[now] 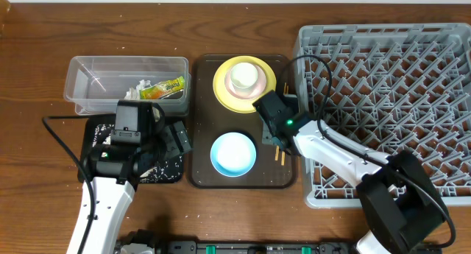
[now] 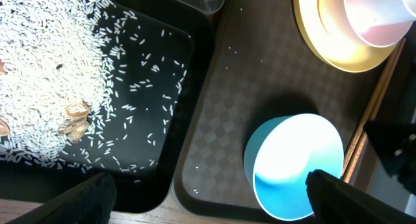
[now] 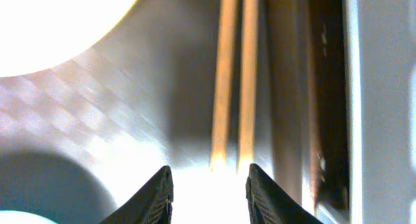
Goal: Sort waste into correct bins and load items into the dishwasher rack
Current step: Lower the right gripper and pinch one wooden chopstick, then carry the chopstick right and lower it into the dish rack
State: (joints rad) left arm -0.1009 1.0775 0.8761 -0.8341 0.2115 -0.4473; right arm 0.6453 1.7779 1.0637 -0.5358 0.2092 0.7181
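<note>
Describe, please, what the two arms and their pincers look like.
The left arm and right arm have white links joined by black housings, each trailing a looping black cable. A small green light glows on the right wrist. The left pincer and right pincer are dark and tapered.

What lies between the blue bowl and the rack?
The chopsticks lie there, on the brown tray, partly under the right hand. The overhead view shows this.
</note>
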